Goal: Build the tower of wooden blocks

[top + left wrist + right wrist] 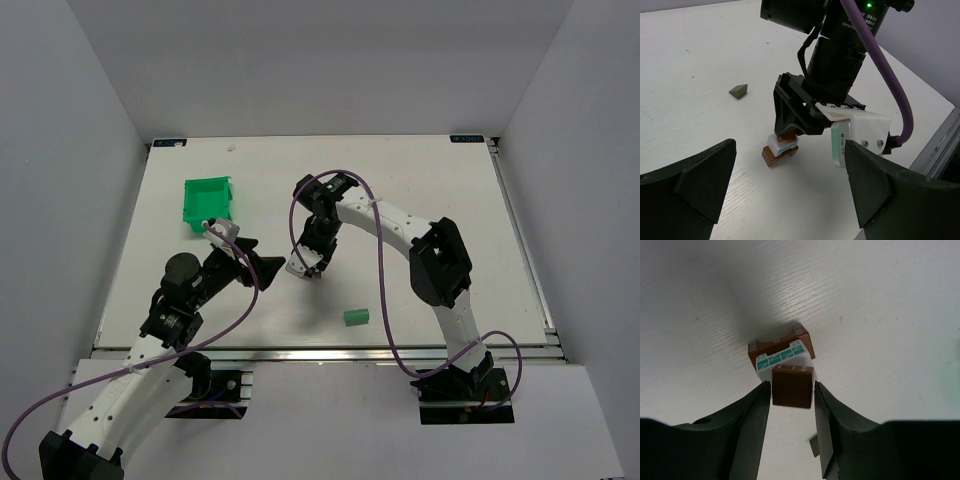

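Observation:
The wood block tower stands on the white table as a brown base with a whitish block printed in green on top. My right gripper is opening around a brown block on or just above the whitish block. In the left wrist view the tower sits under the right gripper's fingers. My left gripper is open and empty, a short way from the tower, facing it. In the top view the right gripper is at the table's middle and the left gripper is just left of it.
A green block lies near the front edge. A green plastic bin stands at the back left. A small grey-green wedge lies beyond the tower. The right arm's purple cable loops over the table.

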Controlling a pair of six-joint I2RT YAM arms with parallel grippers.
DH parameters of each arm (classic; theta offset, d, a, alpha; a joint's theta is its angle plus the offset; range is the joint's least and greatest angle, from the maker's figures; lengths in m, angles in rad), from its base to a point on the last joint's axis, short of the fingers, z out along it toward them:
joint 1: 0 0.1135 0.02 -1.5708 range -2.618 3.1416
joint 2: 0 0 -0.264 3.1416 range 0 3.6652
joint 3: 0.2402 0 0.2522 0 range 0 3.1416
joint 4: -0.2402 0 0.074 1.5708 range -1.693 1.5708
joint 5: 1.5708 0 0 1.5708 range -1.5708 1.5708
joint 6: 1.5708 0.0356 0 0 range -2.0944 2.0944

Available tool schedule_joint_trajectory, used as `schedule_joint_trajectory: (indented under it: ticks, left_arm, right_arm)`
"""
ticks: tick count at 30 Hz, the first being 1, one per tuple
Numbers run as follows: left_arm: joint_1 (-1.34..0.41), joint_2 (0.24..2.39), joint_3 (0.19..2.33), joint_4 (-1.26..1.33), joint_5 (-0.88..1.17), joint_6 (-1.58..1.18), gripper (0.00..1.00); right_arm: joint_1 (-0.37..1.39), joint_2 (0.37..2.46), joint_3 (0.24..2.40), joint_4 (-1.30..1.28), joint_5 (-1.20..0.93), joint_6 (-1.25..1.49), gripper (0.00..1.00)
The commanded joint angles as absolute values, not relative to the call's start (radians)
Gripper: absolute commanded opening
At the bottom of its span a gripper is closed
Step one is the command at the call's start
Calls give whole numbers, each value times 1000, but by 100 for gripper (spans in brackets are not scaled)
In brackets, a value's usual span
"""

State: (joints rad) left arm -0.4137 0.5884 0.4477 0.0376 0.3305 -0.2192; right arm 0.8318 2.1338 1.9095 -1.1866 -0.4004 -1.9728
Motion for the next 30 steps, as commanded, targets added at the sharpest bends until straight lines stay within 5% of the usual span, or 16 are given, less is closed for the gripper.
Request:
schedule_joint_trajectory:
  ticks: [1,22,27,29,30]
  left_arm:
    - [-410,589,443,54,350,-207,98]
    - [-410,588,443,51,359,-212,98]
    - [-411,554,439,48,347,-236,98]
    - [-411,529,436,49,333,-248,98]
    - [-413,520,434,51,324,-270,98]
  right_arm:
    - [838,2143,1927,-1174,-433,-2519,47]
    - [851,2112,1968,-1216,-423,-2461,49]
    - [853,2079,2008,-1249,-477,-2341,65]
    - [850,2048,2025,-1267,-531,-2306,87]
    - [847,2034,2020,-1267,-546,-2287,89]
